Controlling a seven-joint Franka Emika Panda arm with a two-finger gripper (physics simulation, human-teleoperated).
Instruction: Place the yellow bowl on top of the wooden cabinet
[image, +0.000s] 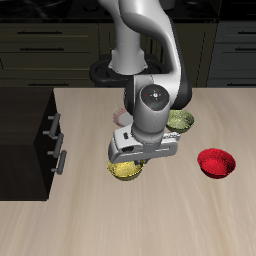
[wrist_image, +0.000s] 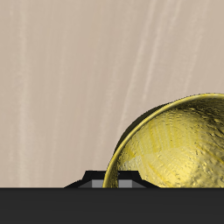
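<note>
The yellow bowl (image: 125, 171) is shiny and mottled and sits low near the middle of the table, right under my gripper (image: 128, 162). In the wrist view the bowl (wrist_image: 175, 144) is very close, and its rim runs into the grey fingertips (wrist_image: 98, 179), which stand together at the middle of the hand's edge. The gripper (wrist_image: 112, 181) looks shut on the rim. I cannot tell whether the bowl is off the table. The wooden cabinet (image: 28, 130) is a low dark box with three silver-handled drawers at the table's side edge, apart from the bowl.
An olive-green bowl (image: 181, 121) stands farther back, beside the arm. A red bowl (image: 215, 162) stands on the side away from the cabinet. A small pale dish (image: 121, 116) shows partly behind the arm. Bare tabletop (image: 90, 215) lies toward the front edge.
</note>
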